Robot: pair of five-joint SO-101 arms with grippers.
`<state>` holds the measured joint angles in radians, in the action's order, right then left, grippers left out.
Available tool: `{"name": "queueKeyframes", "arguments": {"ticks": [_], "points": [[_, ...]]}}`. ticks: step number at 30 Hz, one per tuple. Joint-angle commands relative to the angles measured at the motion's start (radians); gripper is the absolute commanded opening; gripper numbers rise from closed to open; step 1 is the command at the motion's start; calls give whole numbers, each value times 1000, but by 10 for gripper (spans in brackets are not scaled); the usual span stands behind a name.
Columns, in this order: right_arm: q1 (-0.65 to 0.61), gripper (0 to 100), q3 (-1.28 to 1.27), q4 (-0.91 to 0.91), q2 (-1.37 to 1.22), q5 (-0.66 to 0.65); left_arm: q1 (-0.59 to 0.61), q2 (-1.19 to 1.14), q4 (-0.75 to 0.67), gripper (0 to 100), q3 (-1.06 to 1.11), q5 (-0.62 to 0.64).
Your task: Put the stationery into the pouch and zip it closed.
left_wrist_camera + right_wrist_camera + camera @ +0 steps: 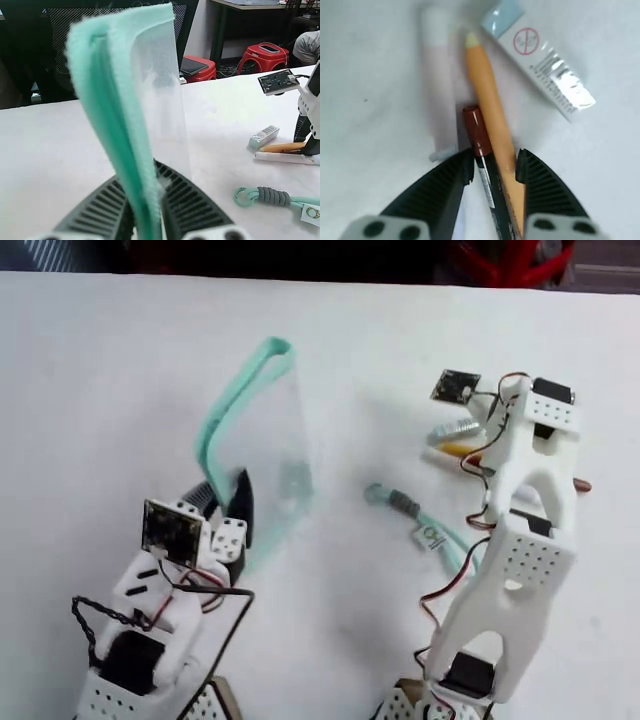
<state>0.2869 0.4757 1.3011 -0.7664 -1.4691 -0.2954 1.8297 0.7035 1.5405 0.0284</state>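
A clear mesh pouch (262,440) with a teal edge stands upright on the white table, left of centre. My left gripper (232,502) is shut on its near teal edge (125,125), with the fingers (195,210) pressed on both sides. At the right, my right gripper (478,448) is down over the stationery. Its fingers (455,175) close around an orange pencil (487,95) and a brown-capped pen (476,130) lying side by side. A white pen (440,75) and a small silver-wrapped eraser (540,60) lie just beside them on the table.
A teal lanyard (400,502) with a grey wrap and a paper tag (430,537) lies between the arms. Red stools (265,55) and a dark chair stand beyond the table's far edge. Bare white table (120,370) lies left of the pouch.
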Motion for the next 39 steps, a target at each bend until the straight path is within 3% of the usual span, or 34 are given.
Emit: {"name": "queueKeyframes", "arguments": {"ticks": [1, 6, 10, 15, 22, 27, 29, 34, 39], "points": [[21, 128, 44, -24, -47, -11, 13, -2, -17, 26, 0, 3], [30, 115, 77, -21, -97, -14, 7, -2, -46, 27, 25, 2], [31, 10, 80, -21, -87, -9, 5, -2, -104, 25, 63, -60], [30, 16, 71, -1, -28, -8, 5, -2, -107, 25, 64, -60], [8, 22, 69, 197, 88, -8, 5, -2, -107, 25, 64, -64], [-16, 22, 69, 240, 68, -8, 5, -2, -104, 25, 61, -64], [-19, 43, 69, 242, 50, -9, 7, -2, -103, 25, 61, -64], [-13, 199, 77, 236, 21, -14, 7, -2, -103, 25, 61, -64], [-18, 175, 78, 234, 22, -15, 7, -2, -107, 25, 63, -64]]}}
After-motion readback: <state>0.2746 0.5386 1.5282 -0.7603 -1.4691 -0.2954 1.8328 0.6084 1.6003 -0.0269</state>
